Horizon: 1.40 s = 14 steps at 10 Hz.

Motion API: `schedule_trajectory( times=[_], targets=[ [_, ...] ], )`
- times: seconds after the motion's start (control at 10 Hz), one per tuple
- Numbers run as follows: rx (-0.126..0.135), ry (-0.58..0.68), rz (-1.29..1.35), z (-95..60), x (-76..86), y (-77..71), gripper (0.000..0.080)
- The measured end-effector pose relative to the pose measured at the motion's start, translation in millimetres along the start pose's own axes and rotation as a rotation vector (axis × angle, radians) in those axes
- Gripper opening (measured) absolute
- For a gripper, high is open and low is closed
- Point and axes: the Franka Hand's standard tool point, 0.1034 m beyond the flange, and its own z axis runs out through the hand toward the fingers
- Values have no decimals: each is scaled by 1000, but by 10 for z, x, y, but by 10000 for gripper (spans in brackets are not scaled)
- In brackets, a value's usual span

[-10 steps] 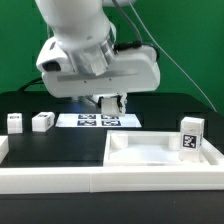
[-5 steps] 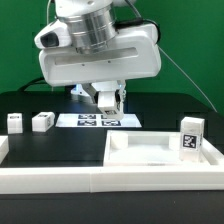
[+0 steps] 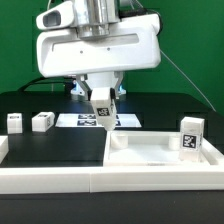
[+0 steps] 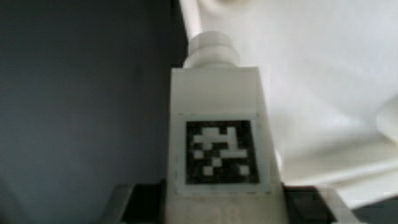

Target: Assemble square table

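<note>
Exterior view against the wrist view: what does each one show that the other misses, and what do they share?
Only the exterior view: the far-left leg, the leg beside it, the marker board, the upright leg on the exterior view's right, and the front rail. Both: the rounded peg on the end of the held leg, and the claw shut on that leg, near where the black work surface meets the square slab.
</note>
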Motion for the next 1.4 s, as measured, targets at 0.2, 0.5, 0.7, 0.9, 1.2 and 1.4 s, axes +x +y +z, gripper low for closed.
schedule_trajectory(
  times=[0.2, 0.5, 0.7, 0.9, 1.2, 1.4],
  targets=[
    [-27, 145, -30, -34, 126, 14, 291],
    [-77, 328, -45, -37, 137, 102, 291],
    [-65, 305, -47, -21, 186, 35, 291],
    [-62, 311, -56, 19, 263, -29, 291],
    [-60, 329, -72, 99, 291, -126, 291],
    [-61, 327, -73, 109, 286, -124, 291]
  ],
)
